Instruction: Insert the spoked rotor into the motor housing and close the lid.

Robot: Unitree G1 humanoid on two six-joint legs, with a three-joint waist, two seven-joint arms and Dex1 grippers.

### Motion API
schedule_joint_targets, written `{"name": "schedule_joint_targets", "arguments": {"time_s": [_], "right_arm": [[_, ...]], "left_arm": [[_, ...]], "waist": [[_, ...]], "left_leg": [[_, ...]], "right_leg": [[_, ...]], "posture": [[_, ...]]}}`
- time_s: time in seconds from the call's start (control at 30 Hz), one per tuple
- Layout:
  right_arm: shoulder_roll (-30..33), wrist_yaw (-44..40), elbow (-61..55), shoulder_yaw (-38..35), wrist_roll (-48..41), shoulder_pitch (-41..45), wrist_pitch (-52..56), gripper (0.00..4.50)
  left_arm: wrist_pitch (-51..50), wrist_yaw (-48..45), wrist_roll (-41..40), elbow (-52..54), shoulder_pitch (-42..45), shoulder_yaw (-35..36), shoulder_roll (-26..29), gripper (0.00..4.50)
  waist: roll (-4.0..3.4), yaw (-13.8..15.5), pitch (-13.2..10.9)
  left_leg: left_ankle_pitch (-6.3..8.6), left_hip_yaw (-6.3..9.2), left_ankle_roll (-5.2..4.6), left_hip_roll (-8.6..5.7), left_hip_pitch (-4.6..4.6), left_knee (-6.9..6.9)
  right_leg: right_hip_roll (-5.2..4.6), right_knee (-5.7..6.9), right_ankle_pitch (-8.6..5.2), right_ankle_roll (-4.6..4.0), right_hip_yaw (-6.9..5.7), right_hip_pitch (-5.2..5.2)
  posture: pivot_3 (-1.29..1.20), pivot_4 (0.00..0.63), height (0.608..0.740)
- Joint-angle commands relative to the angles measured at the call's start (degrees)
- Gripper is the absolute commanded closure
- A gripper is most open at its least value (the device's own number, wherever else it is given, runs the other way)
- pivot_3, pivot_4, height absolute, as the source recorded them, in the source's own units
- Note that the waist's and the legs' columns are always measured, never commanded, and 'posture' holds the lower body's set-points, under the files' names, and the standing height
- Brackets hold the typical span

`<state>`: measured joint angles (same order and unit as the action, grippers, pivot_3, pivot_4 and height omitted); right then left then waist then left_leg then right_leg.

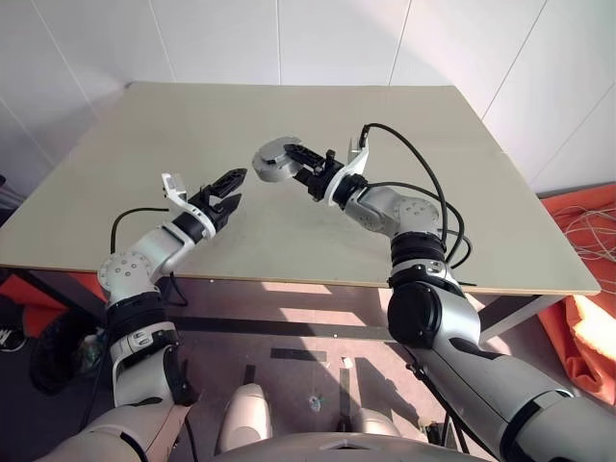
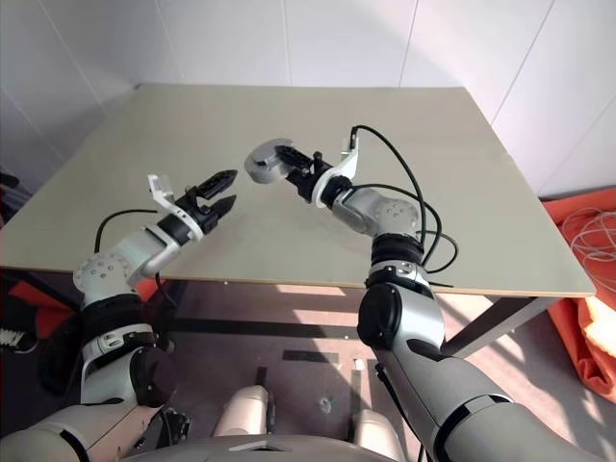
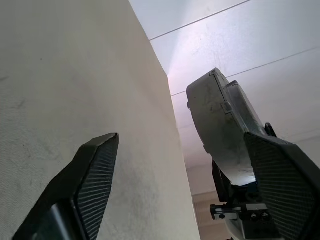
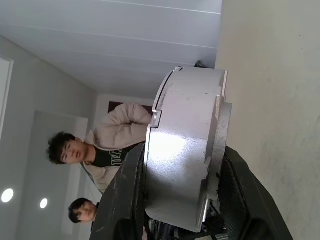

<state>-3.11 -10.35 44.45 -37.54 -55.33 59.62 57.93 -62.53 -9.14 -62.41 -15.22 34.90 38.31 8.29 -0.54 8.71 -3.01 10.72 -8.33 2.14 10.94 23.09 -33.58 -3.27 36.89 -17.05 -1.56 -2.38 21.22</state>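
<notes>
We saw the table (image 1: pixel 289 125), a broad pale beige top set against white walls, taking up most of the head views, its surface bare beneath both arms. Above its near half the right arm (image 1: pixel 404 217) reached forward and toward the left, a black cable looping off its wrist, and the left arm (image 1: pixel 144 260) reached forward and toward the right from the table's near edge. At the end of the right arm the right gripper (image 1: pixel 294 166) held the motor housing (image 1: pixel 274 157) up off the table, well clear of the surface; its two black fingers (image 4: pixel 125 185) pinched the round grey body from either side, one on each flat face, as the right wrist view showed. The housing looked closed, a stepped seam running around its rim where the lid (image 4: pixel 220 130) sat against it, though we could not tell from these views how fully it was seated, and the spoked rotor was hidden from us. The left gripper (image 1: pixel 229 195) hung just beside the housing, apart from it, its fingers (image 3: pixel 90 180) spread wide with nothing between them; in the left wrist view the grey body showed beyond the gap between them. Beyond the housing in the right wrist view we made out two people in the room's background, one in a pale jacket.
</notes>
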Motion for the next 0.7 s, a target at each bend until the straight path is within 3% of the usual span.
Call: {"name": "schedule_joint_targets", "arguments": {"time_s": [0.03, 0.3, 0.7], "right_arm": [[0.2, -1.1, -2.7, 0.1, -2.5, 1.7, 0.0, 2.59], [-0.5, -2.5, -6.0, 2.1, -5.0, 0.1, 10.2, 2.59], [-1.9, -1.1, -8.8, 2.3, -5.5, -1.4, 12.9, 2.59]], "left_arm": [[-1.7, 2.4, -6.1, -1.8, 1.9, 2.0, 0.0, 0.04], [-3.7, 0.5, -19.2, -5.1, 4.5, 3.9, -0.5, 0.04], [-3.5, 2.4, -22.5, -7.2, 4.6, 1.4, -1.2, 0.04]], "waist": [[0.00, 0.0, 0.0], [0.00, 0.1, 0.0], [0.00, 0.1, 0.0]], "left_leg": [[0.00, 0.00, 0.00, 0.00, 0.00, -0.02], [0.00, 0.02, 0.00, 0.00, 0.01, -0.15], [0.01, 0.07, 0.01, 0.11, 0.01, -0.47]], "right_leg": [[0.00, 0.01, 0.00, 0.00, 0.00, 0.00], [0.01, 0.05, 0.06, 0.04, 0.01, -0.02], [-0.04, 0.04, 0.31, 0.19, 0.02, -0.17]], "posture": [[0.00, 0.000, 0.740], [0.00, 0.000, 0.740], [0.00, 0.000, 0.740]]}}
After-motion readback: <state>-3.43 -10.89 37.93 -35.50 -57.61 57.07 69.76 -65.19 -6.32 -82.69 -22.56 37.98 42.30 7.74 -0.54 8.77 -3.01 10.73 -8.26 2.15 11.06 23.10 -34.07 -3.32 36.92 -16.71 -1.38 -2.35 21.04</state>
